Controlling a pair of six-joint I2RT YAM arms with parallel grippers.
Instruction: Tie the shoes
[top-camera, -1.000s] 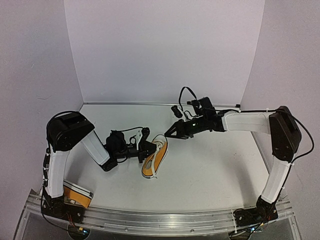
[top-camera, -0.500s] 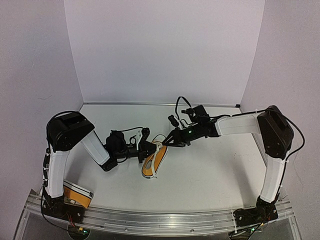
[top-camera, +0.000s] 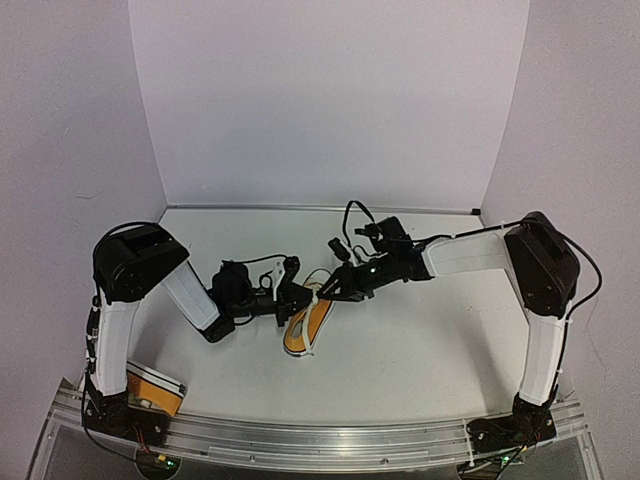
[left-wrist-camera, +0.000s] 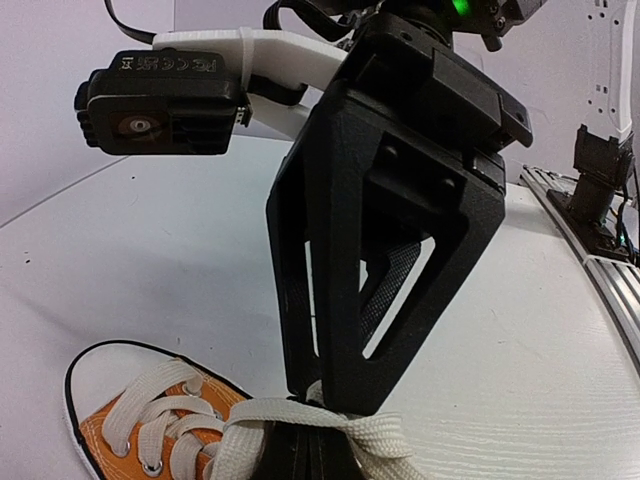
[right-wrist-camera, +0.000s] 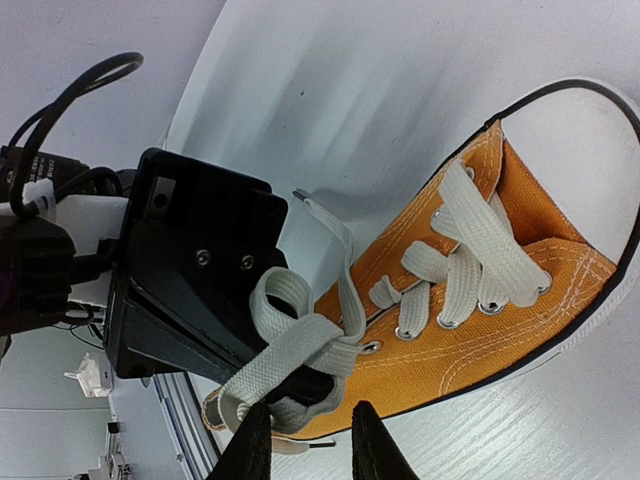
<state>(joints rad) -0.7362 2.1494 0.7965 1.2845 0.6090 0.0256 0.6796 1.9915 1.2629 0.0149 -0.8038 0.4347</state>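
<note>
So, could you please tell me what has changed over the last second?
The right gripper moved left and slightly nearer, from clear of the shoe to its laces, fingers open beside them. Nothing was visibly grasped or released. The left gripper stayed at the laces; this shoe and the second shoe by the left base did not move.
</note>
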